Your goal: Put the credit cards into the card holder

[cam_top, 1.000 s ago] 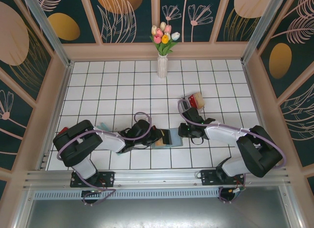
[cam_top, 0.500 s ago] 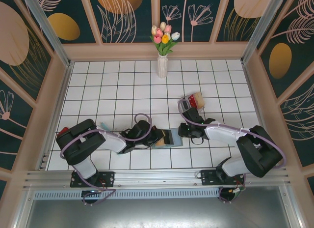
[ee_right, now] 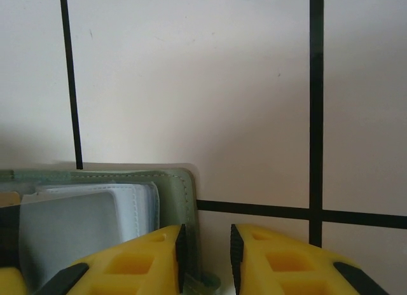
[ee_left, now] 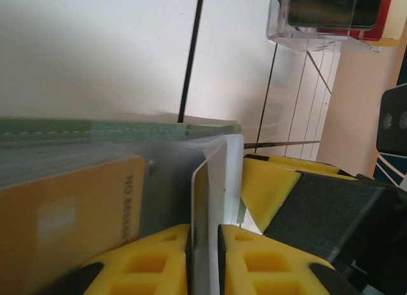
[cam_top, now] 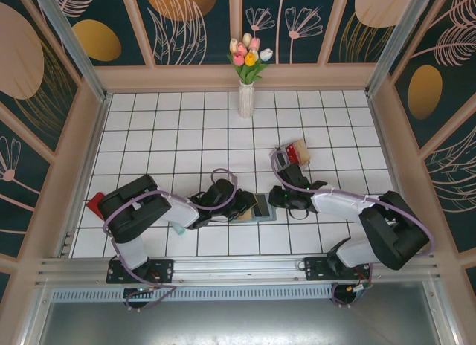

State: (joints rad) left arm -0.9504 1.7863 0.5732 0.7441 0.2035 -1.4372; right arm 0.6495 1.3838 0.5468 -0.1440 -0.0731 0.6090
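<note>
The grey-green card holder [cam_top: 263, 208] lies open on the tiles between my two grippers. In the left wrist view a tan card [ee_left: 70, 225] sits in one of its clear sleeves, under the green edge of the card holder [ee_left: 127, 127]. My left gripper [ee_left: 203, 230] is opening around a pale grey card [ee_left: 205, 193], standing edge-on at the holder's inner pocket; in the top view this left gripper [cam_top: 244, 206] is at the holder's left side. My right gripper [ee_right: 206, 234] stands narrowly open astride the card holder's [ee_right: 172, 187] right edge, the leather against one pad.
A clear plastic box [cam_top: 296, 153] with a red card in it stands behind the right gripper, the same clear box [ee_left: 318, 28] being top right in the left wrist view. A teal stick [cam_top: 177, 227] lies under the left forearm. A vase [cam_top: 246, 98] of tulips is at the back. A red object [cam_top: 95, 205] sits far left.
My left arm has pushed right, bringing its gripper and the grey card up against the holder. More of the red object at the left has come into sight. The right arm stayed put.
</note>
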